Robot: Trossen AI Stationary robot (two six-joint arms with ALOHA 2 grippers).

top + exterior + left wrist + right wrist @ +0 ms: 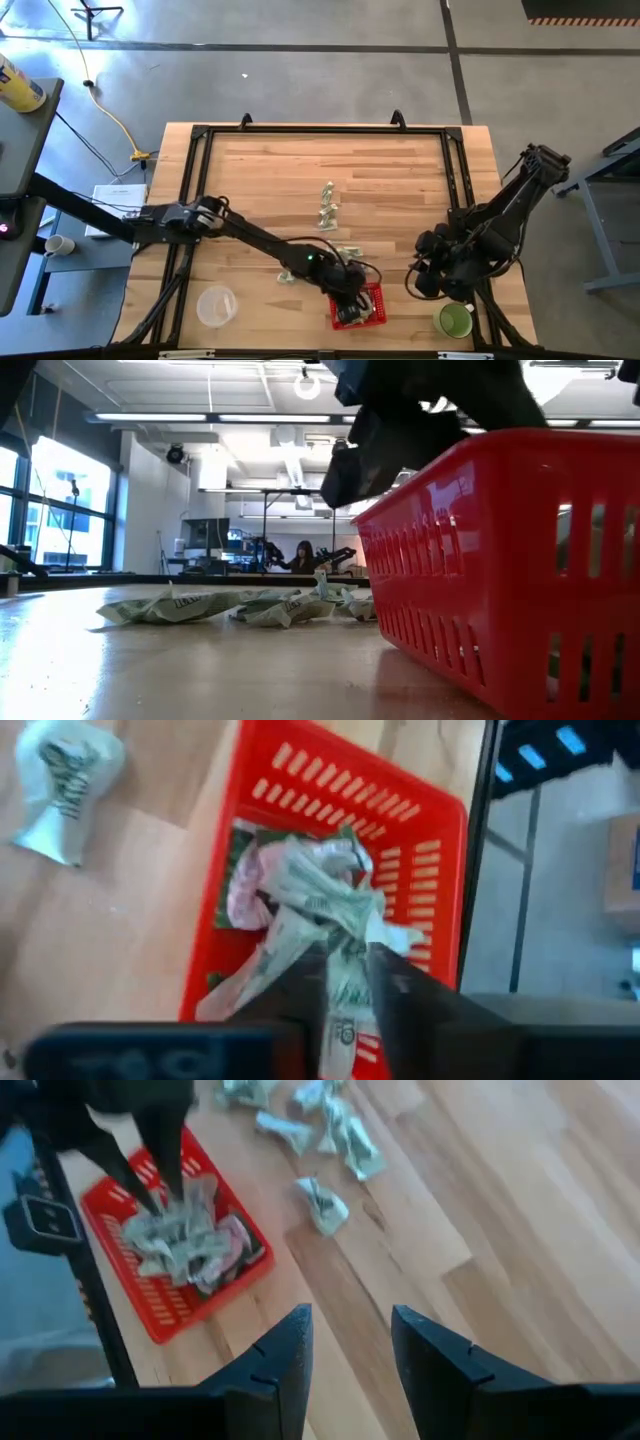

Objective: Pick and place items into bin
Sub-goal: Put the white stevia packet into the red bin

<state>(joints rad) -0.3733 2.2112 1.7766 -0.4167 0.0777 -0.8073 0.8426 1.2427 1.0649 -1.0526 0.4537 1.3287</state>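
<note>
A: Where's the left tool (pixel 345 982)?

B: Right over the bin (pixel 372 304), near the bench (pixel 400 190) front edge. Its jaws stand narrowly apart with nothing between them, above the heap inside.

A: And the right tool (pixel 350 1342)?

B: Parted, empty, well off; loose items (pixel 328 208) lie nearer the left arm

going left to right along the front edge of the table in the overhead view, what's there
clear round container → red basket, with the left gripper over it → green cup
</note>
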